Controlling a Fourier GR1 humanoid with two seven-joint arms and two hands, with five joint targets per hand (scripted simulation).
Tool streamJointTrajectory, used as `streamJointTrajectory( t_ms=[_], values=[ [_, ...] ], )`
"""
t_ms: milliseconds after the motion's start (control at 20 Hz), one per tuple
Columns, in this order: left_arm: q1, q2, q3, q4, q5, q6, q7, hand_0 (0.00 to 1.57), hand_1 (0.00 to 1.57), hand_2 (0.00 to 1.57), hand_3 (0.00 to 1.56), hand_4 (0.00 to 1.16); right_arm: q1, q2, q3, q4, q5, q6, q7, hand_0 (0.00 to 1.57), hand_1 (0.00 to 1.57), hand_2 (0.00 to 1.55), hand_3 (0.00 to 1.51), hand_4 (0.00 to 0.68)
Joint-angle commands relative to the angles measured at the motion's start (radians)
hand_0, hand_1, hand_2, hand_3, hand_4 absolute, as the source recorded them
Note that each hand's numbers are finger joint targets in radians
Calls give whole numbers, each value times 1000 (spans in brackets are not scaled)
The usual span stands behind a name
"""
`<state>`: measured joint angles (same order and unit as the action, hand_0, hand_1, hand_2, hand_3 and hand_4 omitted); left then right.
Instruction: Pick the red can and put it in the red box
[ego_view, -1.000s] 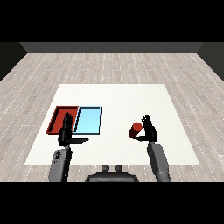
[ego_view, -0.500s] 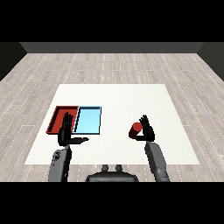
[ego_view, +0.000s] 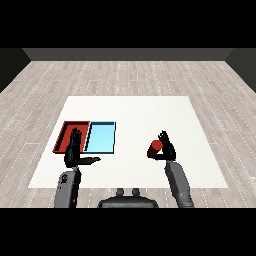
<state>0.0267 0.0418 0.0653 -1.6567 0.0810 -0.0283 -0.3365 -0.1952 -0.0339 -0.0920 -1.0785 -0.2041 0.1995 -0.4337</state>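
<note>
White table top (ego_view: 135, 115) lies in front of me, a plain square slab set on a floor of pale grey wood planks (ego_view: 125, 75) that runs back to a dark wall.

Left side: my left hand (ego_view: 74, 152) is up over the near edge of the table, fingers straight and spread, thumb pointing across toward the middle, holding nothing. Directly beyond its fingertips lies the red tray (ego_view: 64, 136), partly hidden by the fingers. The light blue tray (ego_view: 101, 137) sits just past the thumb, touching the red tray along its inner side.

Right side: my right hand (ego_view: 167, 148) is open beside the red can (ego_view: 156, 146), which sits against the palm on the thumb side, toward the table's middle. The can lies well apart from both trays, across the open stretch of table between my two hands. I cannot tell whether the can rests on the table or is raised off it.

Compared with half a second ago: the right hand has moved in closer to the can; its fingers stood more upright then. The left hand and both trays hold the same places.
</note>
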Motion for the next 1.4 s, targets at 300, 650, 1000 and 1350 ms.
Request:
streamJointTrajectory(
  t_ms=[300,650,1000,1350],
  values=[
    [10,-7,-3,49,-15,-10,-69,0,0,0,0,0,-91,32,7,63,0,-67,41,0,0,0,0,0],
    [4,4,19,41,23,-27,-54,0,0,0,0,0,-110,4,2,113,9,-50,2,0,0,0,0,0],
    [-8,30,45,44,39,-45,-30,0,0,0,0,0,-187,11,-14,230,8,-56,-12,0,0,0,0,0],
    [-61,-4,17,57,-23,29,-20,0,0,0,0,0,-131,-11,-16,161,25,-122,13,1470,1470,1469,1434,579]
  ],
)
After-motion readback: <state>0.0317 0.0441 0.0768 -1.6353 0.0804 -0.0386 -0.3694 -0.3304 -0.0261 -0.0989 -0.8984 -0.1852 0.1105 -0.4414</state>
